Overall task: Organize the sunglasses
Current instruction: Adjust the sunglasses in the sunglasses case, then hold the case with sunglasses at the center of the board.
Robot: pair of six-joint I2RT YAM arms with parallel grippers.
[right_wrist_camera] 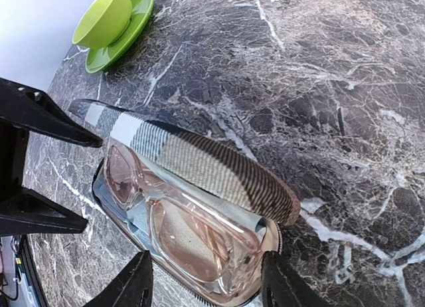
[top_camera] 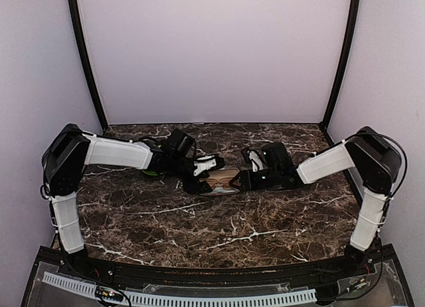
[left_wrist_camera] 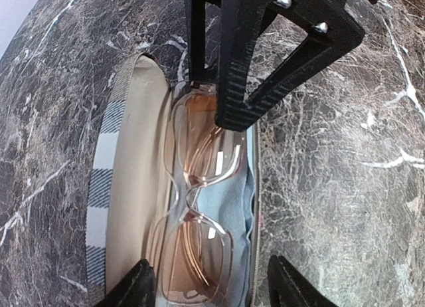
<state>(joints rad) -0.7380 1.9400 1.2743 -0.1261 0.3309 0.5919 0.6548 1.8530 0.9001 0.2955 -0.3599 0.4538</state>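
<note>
The sunglasses (left_wrist_camera: 199, 187), clear frame with pink lenses, lie folded in the open case on a blue cloth (left_wrist_camera: 232, 207). The case's plaid lid (left_wrist_camera: 109, 181) stands open beside them. In the top view the case (top_camera: 222, 182) lies mid-table between both grippers. My left gripper (left_wrist_camera: 212, 288) is open, its jaws either side of one end of the case. My right gripper (right_wrist_camera: 207, 284) is open around the other end, above the sunglasses (right_wrist_camera: 192, 234) and the lid (right_wrist_camera: 199, 164). One right finger (left_wrist_camera: 239, 81) hangs over the far lens.
A green cup on a green saucer (right_wrist_camera: 113, 24) stands on the marble table (right_wrist_camera: 319, 88) beyond the case, half hidden behind my left arm in the top view (top_camera: 149, 171). Black posts and pale walls enclose the back and sides.
</note>
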